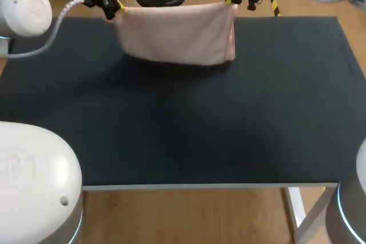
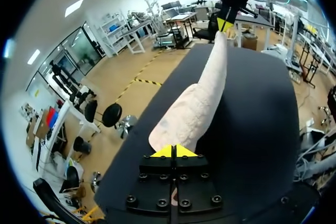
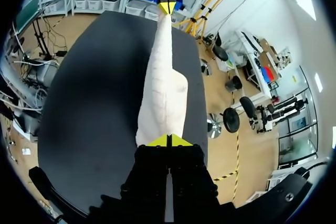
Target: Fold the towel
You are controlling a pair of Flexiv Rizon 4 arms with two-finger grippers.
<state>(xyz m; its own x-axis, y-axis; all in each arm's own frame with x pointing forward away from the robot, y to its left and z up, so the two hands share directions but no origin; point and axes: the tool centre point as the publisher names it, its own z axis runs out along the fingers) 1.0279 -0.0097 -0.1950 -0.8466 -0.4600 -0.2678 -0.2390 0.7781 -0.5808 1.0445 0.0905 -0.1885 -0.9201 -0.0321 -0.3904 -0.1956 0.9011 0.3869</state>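
A pale pink towel [image 1: 180,34] hangs stretched in the air over the far part of the black table [image 1: 183,124], its lower edge just above the surface. My left gripper [image 1: 114,8] is shut on the towel's top left corner. My right gripper [image 1: 235,1] is shut on its top right corner. In the left wrist view the towel [image 2: 202,98] runs from my left gripper [image 2: 174,151] to the other gripper [image 2: 224,24] ahead. In the right wrist view the towel [image 3: 164,87] runs from my right gripper [image 3: 169,141] to the left gripper [image 3: 167,7].
The black mat covers the whole table, with bare surface in front of the towel and to both sides. The table's white front edge [image 1: 211,186] runs across the near side. My arms' white bases [image 1: 34,181] stand at the near corners.
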